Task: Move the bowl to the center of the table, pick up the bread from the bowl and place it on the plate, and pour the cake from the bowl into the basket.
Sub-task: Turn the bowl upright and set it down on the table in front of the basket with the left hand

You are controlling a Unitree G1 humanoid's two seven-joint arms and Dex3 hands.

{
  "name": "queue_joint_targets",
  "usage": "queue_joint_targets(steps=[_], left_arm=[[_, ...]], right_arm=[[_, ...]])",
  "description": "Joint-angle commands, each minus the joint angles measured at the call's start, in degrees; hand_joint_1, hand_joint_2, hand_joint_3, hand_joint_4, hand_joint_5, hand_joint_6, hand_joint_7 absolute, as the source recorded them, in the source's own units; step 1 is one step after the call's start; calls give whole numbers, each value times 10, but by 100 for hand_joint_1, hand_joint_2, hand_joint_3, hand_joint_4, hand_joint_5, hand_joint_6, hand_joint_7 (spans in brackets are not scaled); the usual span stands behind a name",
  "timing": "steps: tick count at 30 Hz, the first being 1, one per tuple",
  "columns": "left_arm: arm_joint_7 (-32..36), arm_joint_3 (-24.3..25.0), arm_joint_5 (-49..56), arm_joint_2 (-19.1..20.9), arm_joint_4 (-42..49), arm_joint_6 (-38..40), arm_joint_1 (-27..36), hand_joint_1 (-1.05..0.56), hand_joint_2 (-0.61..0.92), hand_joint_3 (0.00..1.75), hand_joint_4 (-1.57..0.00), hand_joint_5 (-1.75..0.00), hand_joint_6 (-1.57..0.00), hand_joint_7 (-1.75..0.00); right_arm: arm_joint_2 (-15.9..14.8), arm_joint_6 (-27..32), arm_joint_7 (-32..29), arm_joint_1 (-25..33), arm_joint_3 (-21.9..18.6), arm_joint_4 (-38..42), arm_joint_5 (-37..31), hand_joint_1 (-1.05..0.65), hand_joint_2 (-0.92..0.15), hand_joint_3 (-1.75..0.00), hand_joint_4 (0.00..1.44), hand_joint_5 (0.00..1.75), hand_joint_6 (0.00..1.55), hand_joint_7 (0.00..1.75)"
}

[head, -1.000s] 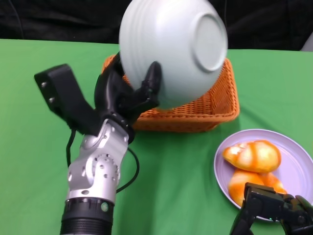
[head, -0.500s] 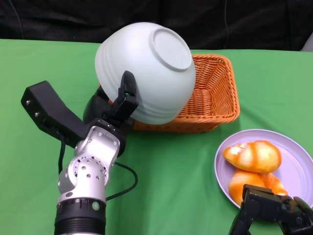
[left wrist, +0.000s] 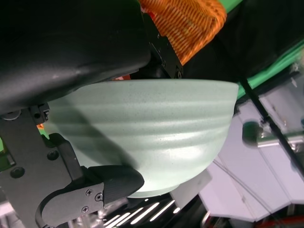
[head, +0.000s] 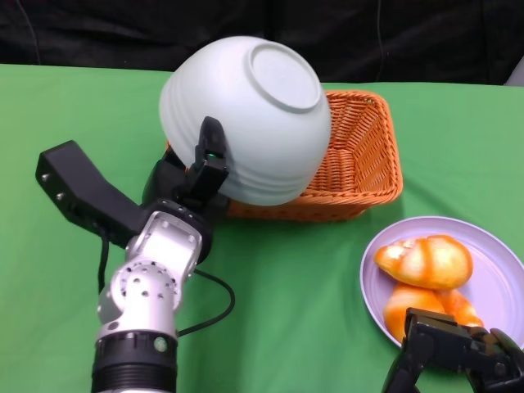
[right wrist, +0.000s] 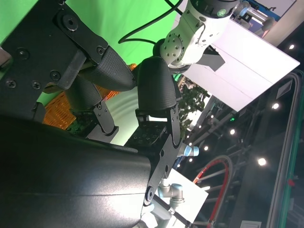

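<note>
Above the near-left corner of the orange woven wicker basket (head: 352, 164), the left robot hand (head: 192, 176) grips the pale green ribbed ceramic bowl (head: 246, 115) upturned by its rim, a rigid, smooth, probably slippery and breakable thing best clamped across the rim's wall.

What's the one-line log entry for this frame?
phase: pour | left hand: holds bowl upturned over basket | right hand: idle by plate | bread: on plate

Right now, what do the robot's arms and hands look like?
The left forearm is silver metal with round bolt holes and a black cuff with a green dot; a black cable loops beside it. Left hand and right hand are black, blocky, with visible screws.
</note>
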Motion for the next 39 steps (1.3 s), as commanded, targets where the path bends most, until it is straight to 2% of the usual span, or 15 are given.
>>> queue_joint_targets(steps=[1,8,14,19,22,26,32,39], left_arm=[[-73,-30,31,-12,-24,-37,-31,-29,29,173,-112,-175,-90,-175],[-163,-79,106,24,-75,-72,9,-25,29,172,-110,-175,-91,-175],[-192,-131,216,65,-143,-116,66,-19,27,173,-110,-175,-91,-175],[-215,-150,262,91,-184,-144,103,-17,25,170,-110,-175,-89,-175],[-229,-170,317,120,-203,-193,126,-19,24,170,-110,-175,-89,-175],[-233,-196,437,184,-215,-326,165,-18,22,173,-107,-175,-88,-174],[-225,-210,540,248,-227,-435,204,-17,22,174,-107,-175,-87,-175],[-175,-213,675,315,-205,-579,237,-14,19,174,-104,-175,-84,-175]], right_arm=[[-5,-5,-4,1,-7,6,4,-17,-16,-175,91,175,81,149],[-6,-2,-2,2,-9,4,7,-17,-16,-175,90,175,81,149],[-3,-3,-3,1,-9,4,9,-16,-16,-175,91,175,81,148],[-2,-5,-3,2,-8,5,9,-17,-16,-175,90,175,81,148],[-3,-4,-3,3,-9,4,10,-18,-16,-175,90,175,81,148],[0,-2,-4,3,-8,1,10,-17,-16,-175,89,175,81,148],[3,-1,-6,5,-10,-2,8,-17,-16,-175,89,175,81,148],[9,2,-8,8,-12,-5,11,-19,-16,-175,88,175,80,147]])
